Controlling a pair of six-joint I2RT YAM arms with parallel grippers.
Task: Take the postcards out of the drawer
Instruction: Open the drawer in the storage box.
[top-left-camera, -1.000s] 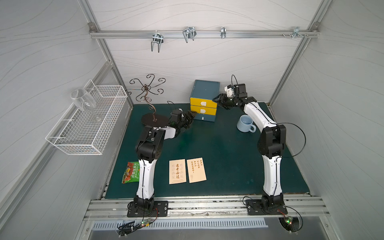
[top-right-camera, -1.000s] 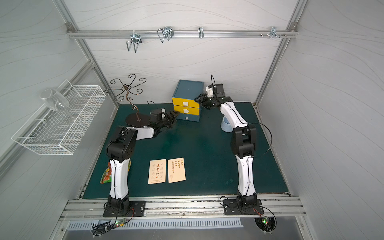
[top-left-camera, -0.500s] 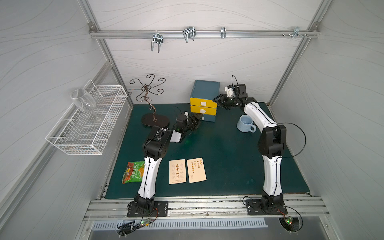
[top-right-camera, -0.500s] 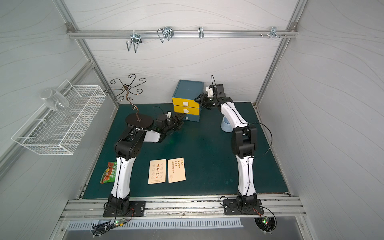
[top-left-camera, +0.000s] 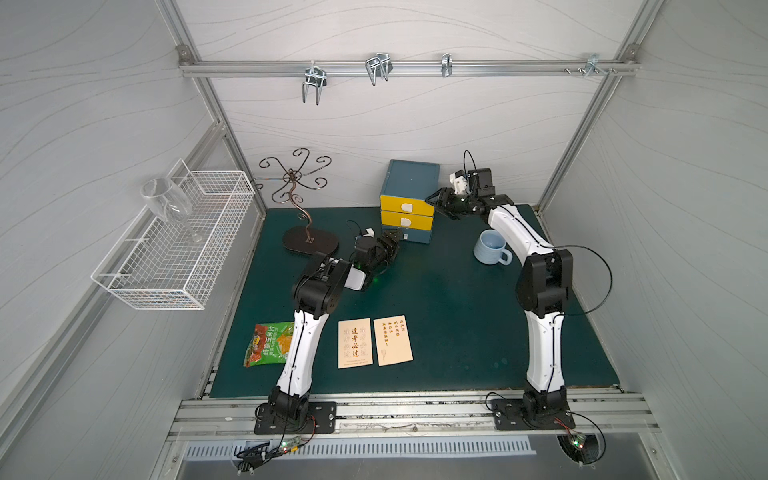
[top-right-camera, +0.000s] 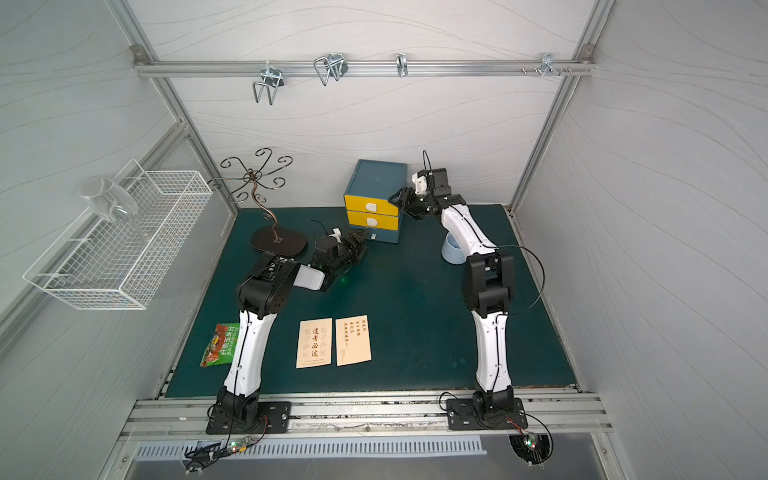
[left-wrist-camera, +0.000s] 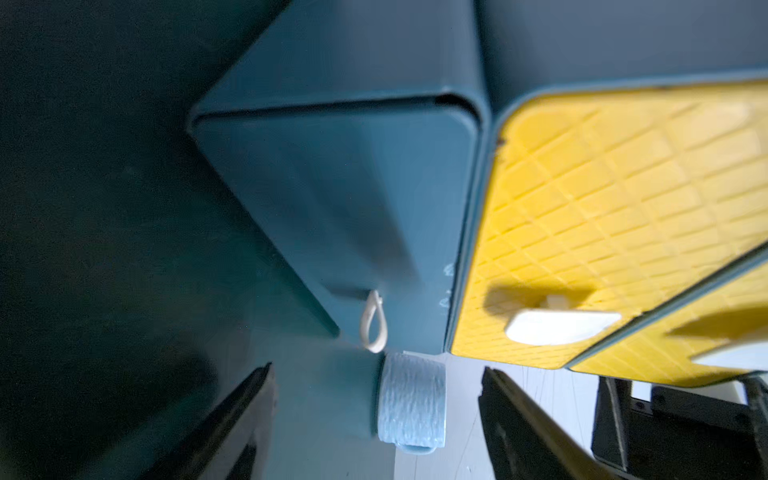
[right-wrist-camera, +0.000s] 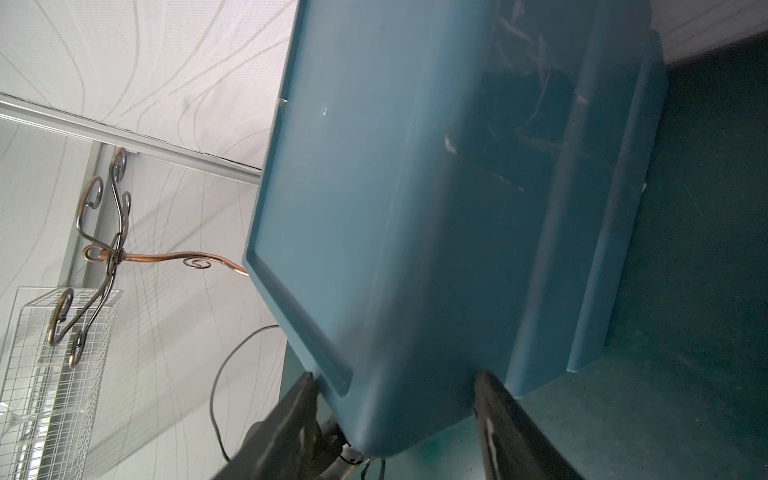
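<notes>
Where the green mat (top-left-camera: 457, 332) nears its front edge, between the two arm bases: two postcards (top-left-camera: 354, 343), cream-beige, flat, side by side, long edges almost meeting. Both top views show them. The card towards the left arm bears large bold orange-brown characters; its neighbour (top-left-camera: 392, 340) has smaller columns of text. Both lie well clear of the cabinet.

Snack packet (top-left-camera: 269, 344): green and orange, flat at the mat's left front corner, partly behind the left arm's white link.

Mug (top-left-camera: 490, 247): pale blue, upright, mid-mat on the right side, just beside the right arm.

Left gripper (top-left-camera: 394, 242): low over the mat, pointed at the foot of the cabinet, jaws apart with nothing between them. The left wrist view looks onto the blue bottom drawer (left-wrist-camera: 332, 208) with its small white pull loop (left-wrist-camera: 374, 326).

Drawer cabinet (top-left-camera: 409, 178): blue, at the back of the mat. Two yellow drawers (top-left-camera: 405, 205) with white tabs sit flush above the blue one.

Right gripper (top-left-camera: 438, 207): at the cabinet's upper right front corner. In the right wrist view, its fingers are parted around that corner edge, one beside each face.

Scrolled metal stand (top-left-camera: 309, 241): dark oval base, back left of the mat.

Wire basket (top-left-camera: 187, 249): white, on the left wall, holding a clear glass (top-left-camera: 166, 201).
</notes>
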